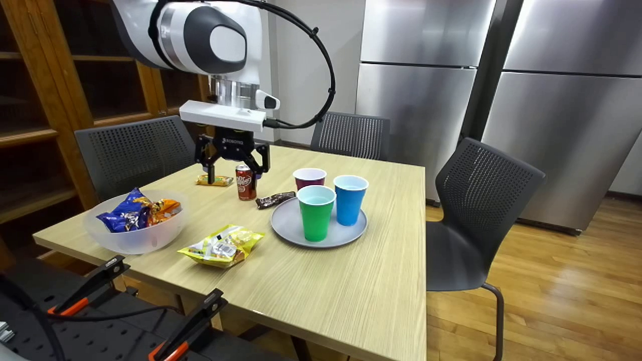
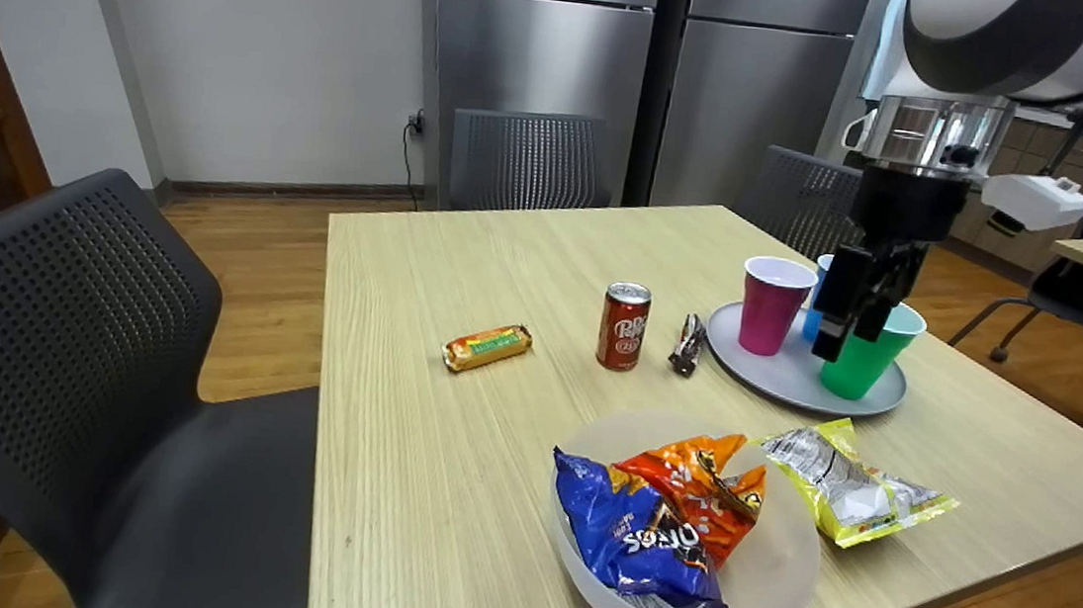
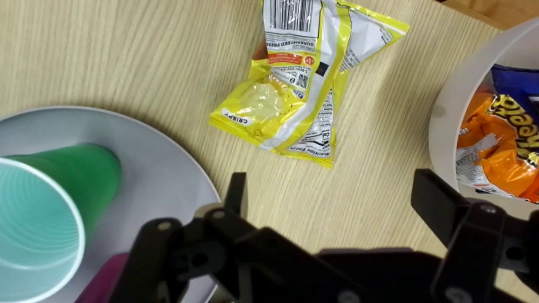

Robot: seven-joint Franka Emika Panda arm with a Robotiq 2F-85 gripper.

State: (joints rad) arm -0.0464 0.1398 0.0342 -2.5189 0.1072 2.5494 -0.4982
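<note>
My gripper (image 3: 332,191) is open and empty above the table, its fingers wide apart; it also shows in both exterior views (image 1: 233,176) (image 2: 847,338). A yellow chip bag (image 3: 294,84) lies on the table just beyond the fingertips in the wrist view. A translucent bowl (image 3: 444,113) is by one finger, holding an orange Cheetos bag (image 3: 501,155) and a blue bag (image 2: 629,531). By the other finger is a grey plate (image 3: 168,164) bearing a green cup (image 3: 99,172), a maroon cup (image 2: 767,311) and a blue cup (image 1: 349,200).
A Dr Pepper can (image 2: 623,327) stands upright on the table (image 2: 412,411). A dark-wrapped bar (image 1: 275,200) lies between can and plate, and an orange-wrapped bar (image 2: 488,347) on the can's other side. Dark chairs (image 1: 466,215) surround the table. Black clamps (image 1: 188,326) sit near its edge.
</note>
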